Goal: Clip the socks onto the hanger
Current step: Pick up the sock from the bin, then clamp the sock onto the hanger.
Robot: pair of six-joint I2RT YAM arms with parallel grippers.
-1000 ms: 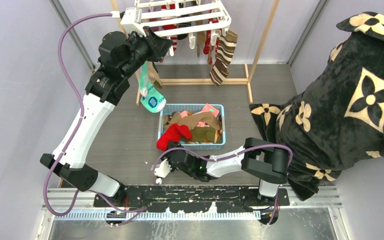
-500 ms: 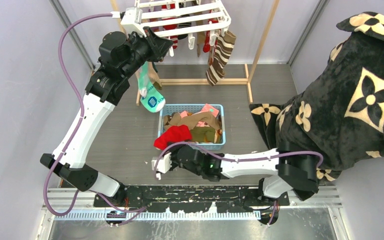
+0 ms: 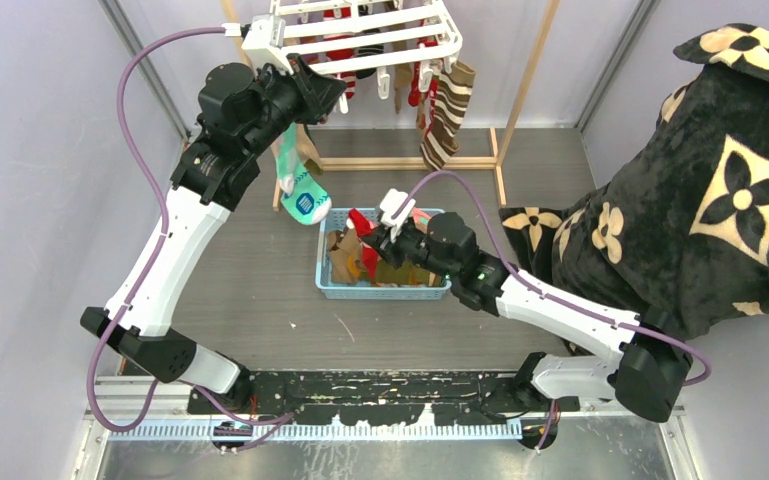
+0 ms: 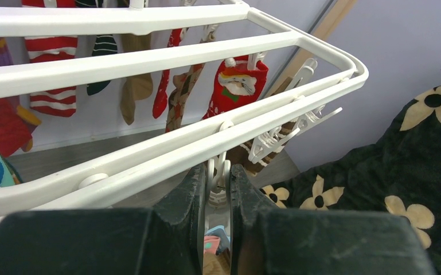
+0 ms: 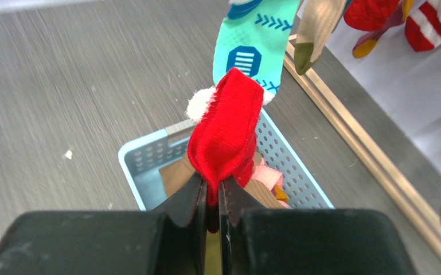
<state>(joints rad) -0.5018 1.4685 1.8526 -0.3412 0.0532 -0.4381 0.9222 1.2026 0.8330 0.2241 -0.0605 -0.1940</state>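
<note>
The white hanger (image 3: pixel 360 30) hangs at the top with several socks clipped on, among them a brown striped sock (image 3: pixel 447 112) and a teal sock (image 3: pixel 298 180). The hanger also fills the left wrist view (image 4: pixel 149 57). My left gripper (image 3: pixel 325 95) is shut on a white clip (image 4: pixel 219 177) under the front bar. My right gripper (image 3: pixel 378 235) is shut on a red sock (image 5: pixel 227 129) with a white pompom, held above the blue basket (image 5: pixel 149 154). The red sock (image 3: pixel 363 228) also shows in the top view.
The blue basket (image 3: pixel 385 291) holds more socks in brown, pink and tan. A pale wooden frame (image 3: pixel 500 160) stands behind it. A large black floral blanket (image 3: pixel 700 200) lies at the right. Grey walls close both sides.
My right arm has swung from the near edge up over the basket, lifting the red sock off the basket's front rim. The left arm has stayed at the hanger.
</note>
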